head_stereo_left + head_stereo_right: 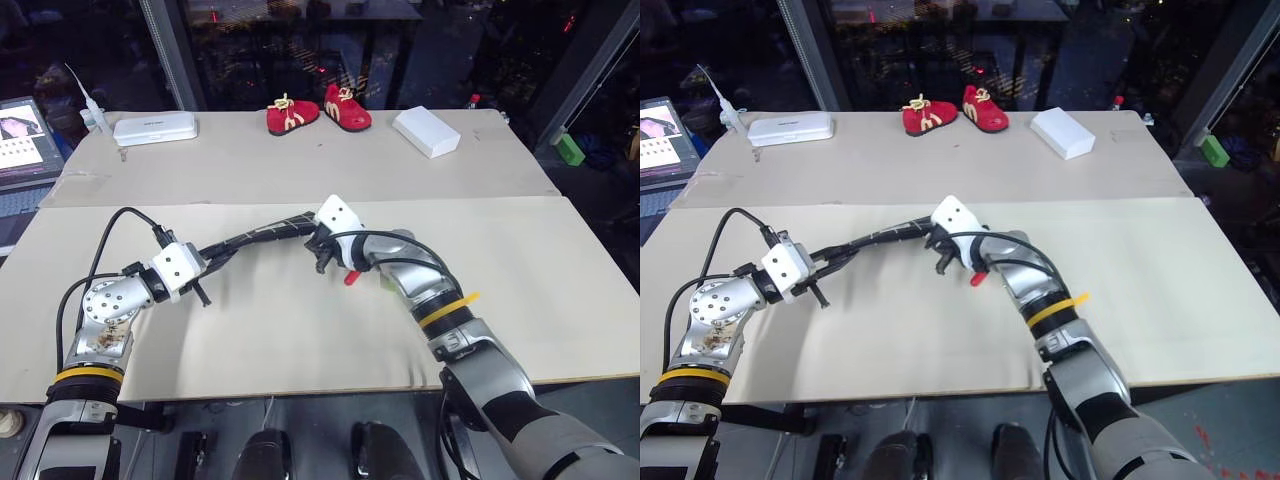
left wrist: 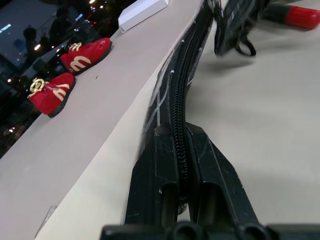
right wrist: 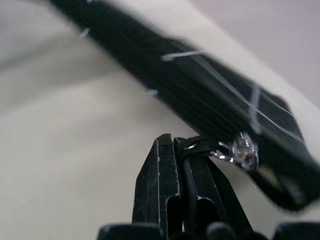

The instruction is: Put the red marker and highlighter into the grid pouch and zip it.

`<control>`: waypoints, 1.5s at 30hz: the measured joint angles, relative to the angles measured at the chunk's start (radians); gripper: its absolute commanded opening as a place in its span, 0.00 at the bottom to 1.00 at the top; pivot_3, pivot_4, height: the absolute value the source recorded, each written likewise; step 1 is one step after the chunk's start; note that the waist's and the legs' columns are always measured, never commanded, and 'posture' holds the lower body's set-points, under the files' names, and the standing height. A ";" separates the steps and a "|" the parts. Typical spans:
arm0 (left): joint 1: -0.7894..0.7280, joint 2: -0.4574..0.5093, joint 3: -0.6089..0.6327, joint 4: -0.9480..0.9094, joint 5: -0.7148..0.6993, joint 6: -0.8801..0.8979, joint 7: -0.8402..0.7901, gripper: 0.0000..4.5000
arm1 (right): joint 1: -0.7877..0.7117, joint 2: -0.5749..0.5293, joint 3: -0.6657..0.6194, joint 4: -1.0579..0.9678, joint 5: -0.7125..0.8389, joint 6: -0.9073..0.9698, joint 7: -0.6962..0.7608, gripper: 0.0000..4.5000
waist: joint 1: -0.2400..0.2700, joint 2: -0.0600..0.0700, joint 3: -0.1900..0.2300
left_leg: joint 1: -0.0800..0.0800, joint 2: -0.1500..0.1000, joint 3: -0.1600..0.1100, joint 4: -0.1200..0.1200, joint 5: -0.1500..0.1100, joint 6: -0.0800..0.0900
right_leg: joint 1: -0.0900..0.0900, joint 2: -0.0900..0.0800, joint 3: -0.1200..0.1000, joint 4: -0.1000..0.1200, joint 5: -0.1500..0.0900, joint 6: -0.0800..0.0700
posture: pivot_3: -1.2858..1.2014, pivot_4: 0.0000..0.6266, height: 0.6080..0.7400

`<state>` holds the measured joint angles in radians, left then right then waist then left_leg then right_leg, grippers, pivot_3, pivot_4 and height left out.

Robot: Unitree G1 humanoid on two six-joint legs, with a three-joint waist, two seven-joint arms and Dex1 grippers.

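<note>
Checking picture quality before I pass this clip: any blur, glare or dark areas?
Right wrist view: grid pouch soft, right gripper sharp. Left wrist view: red marker and red shoes slightly soft. Eye views: table evenly lit, background dark with small light reflections.

- Pair of red shoes [image 1: 318, 111]: at the far edge of the table, side by side with a small gap, yellow markings on top.
- White box [image 1: 427, 131]: flat, lying to the right of the shoes, turned at an angle.
- White case [image 1: 155, 128]: flat, rounded corners, at the far left of the table.
- Laptop [image 1: 25, 140]: open, screen lit, at the left edge.
- Table [image 1: 560, 270]: pale beige, a seam running across its width.
- Green block [image 1: 570, 150]: beyond the table's right corner.
</note>
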<state>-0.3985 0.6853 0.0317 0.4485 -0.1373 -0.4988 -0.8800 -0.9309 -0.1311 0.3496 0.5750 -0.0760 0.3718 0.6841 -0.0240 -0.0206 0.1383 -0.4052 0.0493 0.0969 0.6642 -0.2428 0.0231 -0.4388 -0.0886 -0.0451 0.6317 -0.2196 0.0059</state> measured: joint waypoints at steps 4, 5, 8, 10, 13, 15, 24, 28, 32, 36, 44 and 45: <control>-0.031 -0.001 -0.001 0.012 0.001 -0.001 -0.010 0.00 | -0.062 0.022 0.014 0.043 -0.027 -0.045 0.017 0.01 | 0.000 0.000 0.000 | 0.000 0.000 0.000 0.000 0.000 0.000 | 0.000 0.000 0.000 0.000 0.000 0.000 | 0.52 0.24 1.00; -0.040 -0.003 -0.002 0.016 0.001 -0.001 -0.014 0.00 | -0.074 0.027 0.018 0.045 -0.032 -0.059 0.027 0.01 | 0.000 0.000 0.000 | 0.000 0.000 0.000 0.000 0.000 0.000 | 0.000 0.000 0.000 0.001 0.000 0.000 | 0.52 0.24 1.00; -0.052 -0.012 -0.009 0.032 0.002 -0.002 -0.022 0.00 | -0.089 0.044 0.025 0.058 -0.041 -0.082 0.036 0.01 | 0.000 0.000 0.000 | -0.001 0.000 0.000 0.000 0.000 0.000 | 0.000 0.000 0.000 0.001 0.000 0.000 | 0.52 0.24 1.00; -0.054 -0.018 -0.013 0.044 0.007 -0.006 -0.034 0.00 | -0.105 0.054 0.025 0.088 -0.042 -0.084 0.038 0.01 | 0.000 0.000 0.000 | -0.001 0.000 0.000 0.000 0.000 0.000 | 0.000 0.000 0.000 0.001 0.000 0.000 | 0.52 0.24 1.00; -0.061 -0.025 -0.017 0.061 0.015 -0.015 -0.046 0.00 | -0.122 0.051 0.030 0.093 -0.051 -0.085 0.068 0.01 | 0.000 0.000 0.000 | -0.001 0.000 0.000 0.000 0.000 0.000 | 0.000 0.000 0.000 0.001 0.000 0.000 | 0.52 0.24 1.00; -0.075 -0.031 -0.022 0.074 0.016 -0.021 -0.055 0.00 | -0.117 0.037 0.058 0.065 -0.061 -0.102 0.126 0.01 | 0.001 0.000 0.000 | -0.001 0.000 0.000 0.000 0.000 0.000 | 0.000 0.000 -0.001 0.001 0.000 0.000 | 0.52 0.24 1.00; -0.117 -0.043 -0.031 0.119 0.017 -0.037 -0.095 0.00 | -0.105 0.076 0.053 0.030 -0.035 -0.071 0.201 0.01 | -0.001 0.000 0.000 | -0.001 0.000 0.000 0.000 0.000 0.000 | 0.000 0.000 -0.001 0.004 0.000 0.000 | 0.52 0.24 1.00; -0.126 -0.046 -0.033 0.134 0.017 -0.051 -0.114 0.00 | -0.105 0.107 0.036 0.030 -0.018 -0.053 0.220 0.01 | 0.000 0.000 0.000 | -0.001 0.000 0.000 0.000 0.000 0.000 | 0.000 0.000 -0.001 0.004 0.000 0.000 | 0.52 0.24 1.00; -0.141 -0.052 -0.033 0.146 0.018 -0.059 -0.117 0.00 | -0.105 0.127 0.035 0.031 -0.019 -0.052 0.213 0.15 | 0.000 0.000 0.000 | -0.001 0.000 -0.001 0.000 0.000 0.000 | 0.000 0.000 -0.001 0.004 0.000 0.000 | 0.52 0.24 1.00; -0.141 -0.059 -0.035 0.148 0.018 -0.063 -0.118 0.00 | -0.105 0.116 0.027 0.036 -0.018 -0.057 0.207 0.43 | 0.000 0.000 0.000 | -0.001 0.000 0.000 0.000 0.000 -0.001 | 0.000 0.000 -0.001 0.004 0.000 0.000 | 0.52 0.24 1.00; -0.101 -0.054 -0.030 0.128 0.014 -0.062 -0.120 0.00 | 0.122 -0.113 -0.019 -0.393 0.153 0.203 0.399 0.64 | 0.012 0.000 0.000 | -0.003 -0.001 -0.003 0.000 0.000 0.000 | 0.001 -0.001 -0.002 0.002 0.000 0.000 | 0.52 0.24 1.00; -0.095 -0.054 -0.029 0.123 0.013 -0.061 -0.119 0.00 | 0.154 -0.158 -0.032 -0.469 0.184 0.238 0.422 0.64 | 0.012 0.000 0.000 | -0.003 -0.001 -0.003 0.001 0.000 0.000 | 0.001 -0.001 -0.002 0.001 0.000 0.000 | 0.52 0.24 1.00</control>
<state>-0.4934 0.6313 0.0024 0.5719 -0.1239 -0.5596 -0.9994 -0.7765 -0.2891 0.3176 0.1064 0.1076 0.6103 1.1061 -0.0119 -0.0206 0.1383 -0.4079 0.0485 0.0939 0.6651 -0.2431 0.0236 -0.4380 -0.0893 -0.0467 0.6331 -0.2192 0.0063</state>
